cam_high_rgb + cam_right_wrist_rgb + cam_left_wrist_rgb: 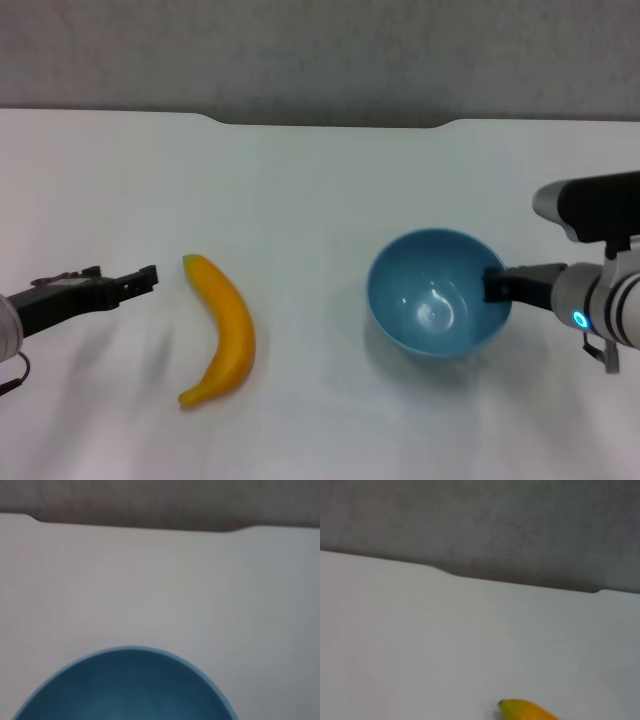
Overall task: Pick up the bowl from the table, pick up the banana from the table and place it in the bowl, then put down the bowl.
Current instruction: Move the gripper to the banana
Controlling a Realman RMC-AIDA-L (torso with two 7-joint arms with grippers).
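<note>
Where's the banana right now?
In the head view the banana lies on the table, left of the bowl, just beyond the left hand.

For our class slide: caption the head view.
Right gripper at light-blue plastic bowl's rim; left gripper beside curved yellow banana.

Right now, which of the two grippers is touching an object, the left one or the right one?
The right gripper: its dark tip sits at the rim of the bowl. The left gripper stops short of the banana, with bare table between them.
</note>
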